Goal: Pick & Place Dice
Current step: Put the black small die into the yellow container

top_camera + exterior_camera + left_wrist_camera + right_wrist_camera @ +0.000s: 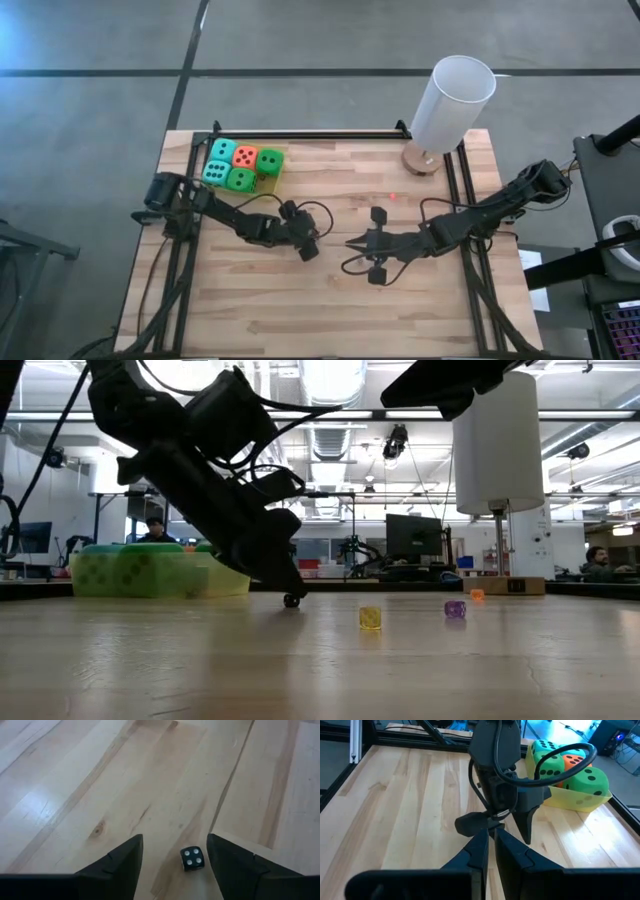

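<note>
Five soft dice, two green, two teal and one orange-red [245, 155], sit in a translucent yellow tray [268, 186] at the table's far left. They also show in the right wrist view [570, 767]. My left gripper [312, 248] is open near the table's middle, tilted down. A small black die [192, 858] with white pips lies on the wood between its fingers, nearer one finger and touching neither as far as I can see. My right gripper [491, 845] hovers shut just right of the left gripper, holding nothing.
A white cylindrical lamp [450, 105] on a wooden base stands at the far right. Small yellow [370, 618], purple [455, 609] and orange [477, 595] dice lie on the wood right of the left gripper. A black frame rail runs along the table's sides.
</note>
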